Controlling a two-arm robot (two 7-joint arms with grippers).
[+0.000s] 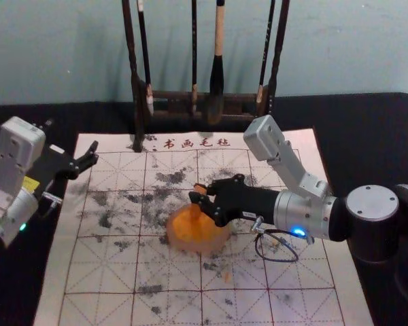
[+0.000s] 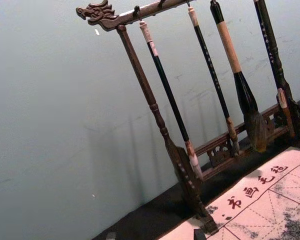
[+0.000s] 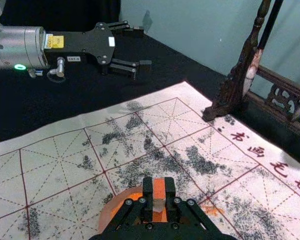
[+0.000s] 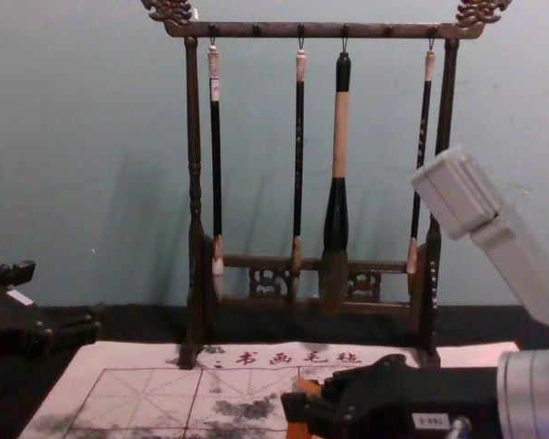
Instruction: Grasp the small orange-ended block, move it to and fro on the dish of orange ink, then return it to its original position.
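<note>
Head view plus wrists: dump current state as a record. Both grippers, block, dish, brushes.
right_gripper: right gripper above the dish, closed on the block
left_gripper: left gripper by the mat's left edge, open, holding nothing
block: orange-ended block, held, over the orange ink
block_ink_contact: cannot tell
dish: round dish, on the gridded mat
brushes: four brushes, hanging from the rack
</note>
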